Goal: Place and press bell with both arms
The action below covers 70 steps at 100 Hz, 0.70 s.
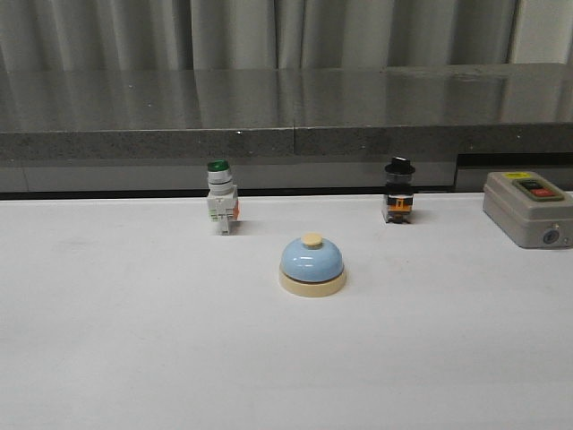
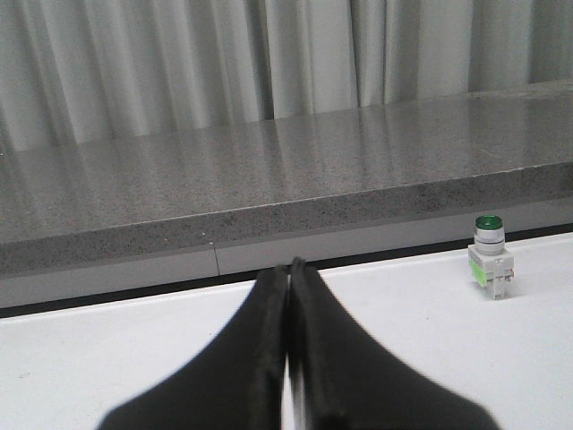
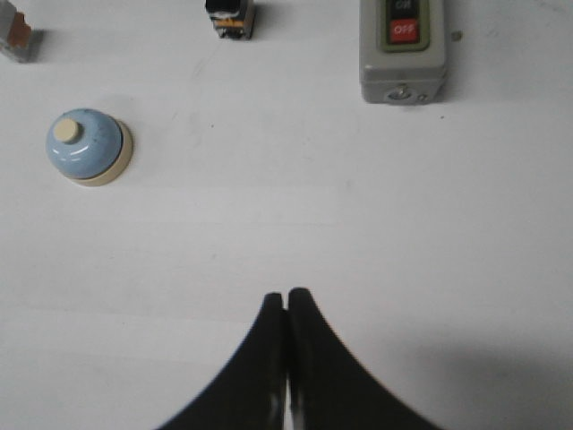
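The light-blue bell with cream base and cream button stands upright on the white table, near the middle. It also shows in the right wrist view, far from my right gripper, which is shut and empty above bare table. My left gripper is shut and empty, pointing level toward the grey ledge; the bell is out of its view. Neither arm shows in the front view.
A green-capped white pushbutton stands behind and left of the bell and shows in the left wrist view. A black-capped switch stands behind right. A grey box with red button sits at the far right. A grey ledge runs along the back.
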Motion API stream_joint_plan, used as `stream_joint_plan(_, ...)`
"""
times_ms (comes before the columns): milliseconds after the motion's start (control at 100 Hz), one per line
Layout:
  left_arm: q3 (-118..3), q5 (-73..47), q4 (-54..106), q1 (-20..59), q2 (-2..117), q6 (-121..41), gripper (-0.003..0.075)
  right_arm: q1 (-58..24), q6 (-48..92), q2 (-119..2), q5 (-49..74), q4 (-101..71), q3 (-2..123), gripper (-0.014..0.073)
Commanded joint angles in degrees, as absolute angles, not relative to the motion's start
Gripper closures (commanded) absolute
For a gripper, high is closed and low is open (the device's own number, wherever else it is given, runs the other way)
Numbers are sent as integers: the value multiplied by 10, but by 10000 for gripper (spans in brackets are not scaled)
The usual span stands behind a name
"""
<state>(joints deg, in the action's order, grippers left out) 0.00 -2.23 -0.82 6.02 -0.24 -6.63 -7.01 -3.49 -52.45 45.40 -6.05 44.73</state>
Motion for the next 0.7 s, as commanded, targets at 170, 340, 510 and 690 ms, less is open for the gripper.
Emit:
stream_joint_plan(170, 24, 25, -9, 58, -19, -60, 740, -131, -27, -645, 404, -69, 525, 664)
stream_joint_plan(340, 24, 25, -9, 58, -19, -60, 740, -182, -27, -739, 390, -69, 590, 664)
stream_joint_plan(510, 24, 25, -9, 58, -19, -60, 740, -226, -26, -829, 388, -68, 659, 664)
stream_joint_plan(690, 24, 25, -9, 58, -19, -60, 740, -267, -22, -915, 388, -68, 725, 664)
